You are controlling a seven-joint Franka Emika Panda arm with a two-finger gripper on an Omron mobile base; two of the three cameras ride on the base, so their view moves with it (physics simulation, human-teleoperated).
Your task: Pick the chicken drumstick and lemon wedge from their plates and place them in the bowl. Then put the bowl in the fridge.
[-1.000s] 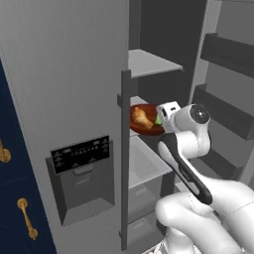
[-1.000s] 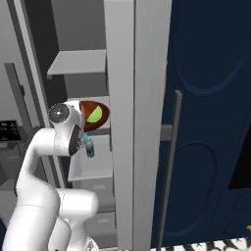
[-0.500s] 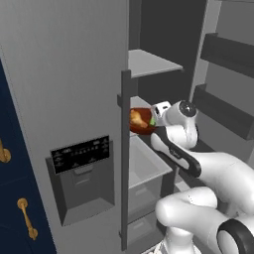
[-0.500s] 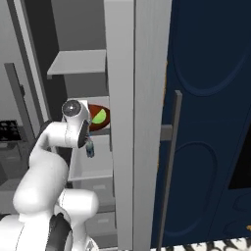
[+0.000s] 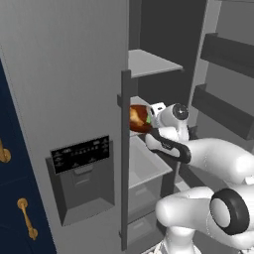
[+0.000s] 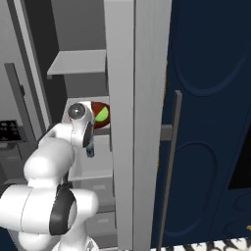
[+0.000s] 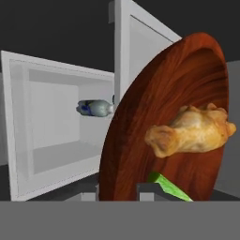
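The bowl (image 5: 140,118) is inside the open fridge (image 5: 74,99), held at the end of the arm just above a grey inner shelf (image 5: 144,161) and below the upper shelf (image 5: 151,63). From the left base view it shows as a dark red-brown disc just past the edge of the fridge's door with the black dispenser panel (image 5: 81,154), with the drumstick (image 5: 136,116) lying in it as an orange-tan lump.

From the right base view the bowl (image 6: 100,115) peeks out between the arm's wrist and the pale vertical edge of the fridge's other door (image 6: 137,122), and the lemon wedge (image 6: 102,115) sits in it as a bright green-yellow patch.

The hand view looks along the bowl (image 7: 164,122) from close up — its glossy wooden inside stands nearly on edge in that view, because the camera is rolled with the hand. The drumstick (image 7: 192,131) rests against the inside of the bowl, and the lemon wedge (image 7: 169,188) lies lower, at the bowl's near rim. The gripper (image 7: 117,190) is closed on that near rim: one dark fingertip shows on either side of the bowl's edge at the bottom of the view, so the bowl is pinched between them.

Beyond the bowl in the hand view is a pale grey compartment of the fridge (image 7: 56,126), and a small greyish object with a blue mark (image 7: 95,108) lies deeper in — too blurred to identify.
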